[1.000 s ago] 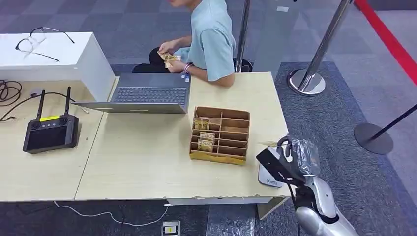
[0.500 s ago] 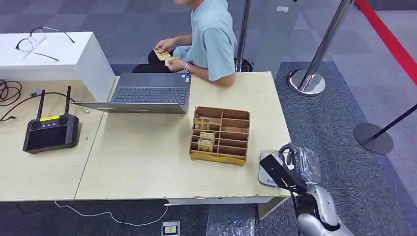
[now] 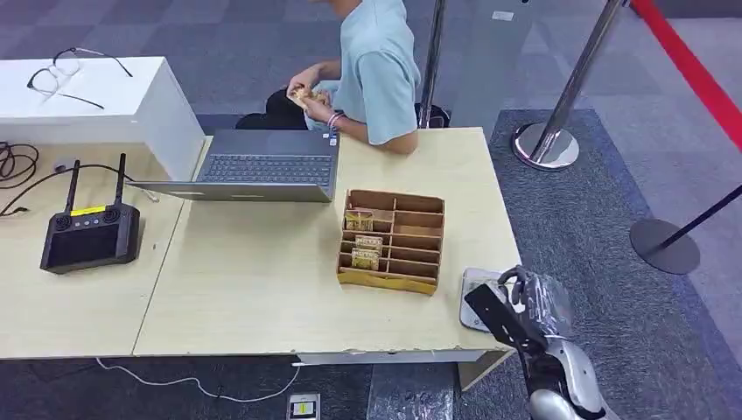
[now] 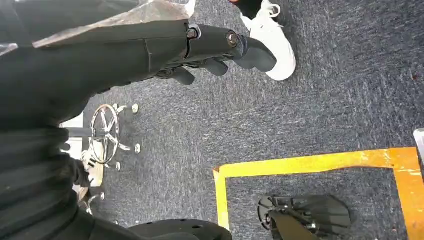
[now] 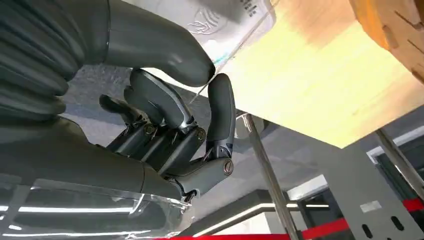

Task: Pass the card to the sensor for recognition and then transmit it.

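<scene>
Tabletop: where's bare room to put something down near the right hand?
Bare wood lies between the laptop, the wooden organizer and the table's near edge. A narrower strip runs beyond the organizer toward the person. Crowded: the near right corner, where the right hand hangs over the sensor.

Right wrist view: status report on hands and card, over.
Right hand pinches thin card over white reader pad at table corner. Left hand hangs over carpet, holding nothing. Brown wooden organiser beside pad, apart.

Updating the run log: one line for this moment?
right hand: pinches card | card: over sensor at table corner | left hand: hanging, fingers curled, holding nothing
</scene>
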### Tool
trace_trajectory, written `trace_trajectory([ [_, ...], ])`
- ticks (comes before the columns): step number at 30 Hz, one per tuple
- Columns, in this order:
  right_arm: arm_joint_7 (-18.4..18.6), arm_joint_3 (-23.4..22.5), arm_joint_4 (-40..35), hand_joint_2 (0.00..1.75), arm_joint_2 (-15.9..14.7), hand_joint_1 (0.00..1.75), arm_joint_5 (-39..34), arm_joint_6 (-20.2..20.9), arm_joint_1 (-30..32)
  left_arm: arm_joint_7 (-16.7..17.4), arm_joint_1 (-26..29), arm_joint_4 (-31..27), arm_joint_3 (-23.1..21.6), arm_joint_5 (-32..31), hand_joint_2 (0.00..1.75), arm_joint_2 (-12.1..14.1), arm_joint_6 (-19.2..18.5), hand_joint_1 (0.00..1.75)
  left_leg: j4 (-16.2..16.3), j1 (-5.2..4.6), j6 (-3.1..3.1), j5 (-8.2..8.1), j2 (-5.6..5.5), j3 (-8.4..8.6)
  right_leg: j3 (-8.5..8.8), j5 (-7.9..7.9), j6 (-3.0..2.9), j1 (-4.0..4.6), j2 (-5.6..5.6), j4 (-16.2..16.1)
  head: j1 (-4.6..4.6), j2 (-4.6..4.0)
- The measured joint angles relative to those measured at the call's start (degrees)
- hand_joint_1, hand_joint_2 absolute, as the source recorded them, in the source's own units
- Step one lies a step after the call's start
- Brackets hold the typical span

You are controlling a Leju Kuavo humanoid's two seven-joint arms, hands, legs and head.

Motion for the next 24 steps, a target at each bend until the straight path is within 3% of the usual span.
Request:
trace_trajectory([
  [24, 0.1, 0.2, 2.6, 1.75, 0.5, 1.75, -0.7, -1.7, 1.2, 0.2, 0.0, 0.0, 0.0, 0.2, 1.75, 0.0, -0.1, 0.00, 0.0, 0.00, 0.00, 0.00, 0.00, 0.01, -0.01, 0.00, 0.00, 0.00, 0.00, 0.0, -0.02, 0.00],
])
